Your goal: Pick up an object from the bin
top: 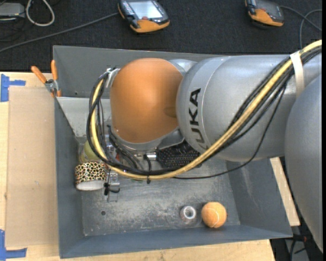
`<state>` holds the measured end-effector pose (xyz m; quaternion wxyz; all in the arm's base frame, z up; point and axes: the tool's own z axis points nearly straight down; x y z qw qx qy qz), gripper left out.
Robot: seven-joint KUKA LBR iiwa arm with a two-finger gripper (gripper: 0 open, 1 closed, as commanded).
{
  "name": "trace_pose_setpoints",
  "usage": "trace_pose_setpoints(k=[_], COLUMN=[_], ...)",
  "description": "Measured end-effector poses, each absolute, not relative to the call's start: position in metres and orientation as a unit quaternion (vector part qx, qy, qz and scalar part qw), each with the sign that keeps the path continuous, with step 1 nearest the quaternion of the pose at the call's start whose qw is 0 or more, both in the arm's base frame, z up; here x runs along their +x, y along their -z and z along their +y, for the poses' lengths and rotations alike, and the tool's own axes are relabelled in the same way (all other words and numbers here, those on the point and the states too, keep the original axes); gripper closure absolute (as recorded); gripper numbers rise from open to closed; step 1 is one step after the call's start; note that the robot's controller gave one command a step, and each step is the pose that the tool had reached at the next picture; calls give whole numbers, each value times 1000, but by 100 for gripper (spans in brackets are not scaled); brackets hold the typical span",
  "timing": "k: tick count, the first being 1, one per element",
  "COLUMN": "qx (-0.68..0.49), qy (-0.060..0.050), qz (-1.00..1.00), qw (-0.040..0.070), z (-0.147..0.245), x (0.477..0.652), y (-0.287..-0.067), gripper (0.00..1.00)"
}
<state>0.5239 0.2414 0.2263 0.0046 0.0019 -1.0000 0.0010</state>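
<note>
The leopard-print roll [91, 175] lies just beside the tool [112, 187], at its nine o'clock; whether the tool is spread I cannot tell.

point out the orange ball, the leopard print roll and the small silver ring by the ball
orange ball [213, 215]: camera view, middle of the ball
leopard print roll [91, 173]: camera view, its patterned side
small silver ring [189, 213]: camera view, its middle

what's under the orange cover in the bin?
A leopard-print roll and a black mesh thing poke out at the edges of the orange cover; anything beneath is hidden.
</note>
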Motion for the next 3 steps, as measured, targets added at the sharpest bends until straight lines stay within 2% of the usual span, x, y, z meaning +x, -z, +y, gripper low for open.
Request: trace_pose_setpoints(k=[1, 2, 3], qx=[-1, -33, -43], qy=[0, 0, 2], qz=[-1000, -999, -999], qw=[1, 0, -1], z=[239, 242, 245], x=[526, 558, 566], y=[-231, -129, -124], gripper=[0, 0, 0])
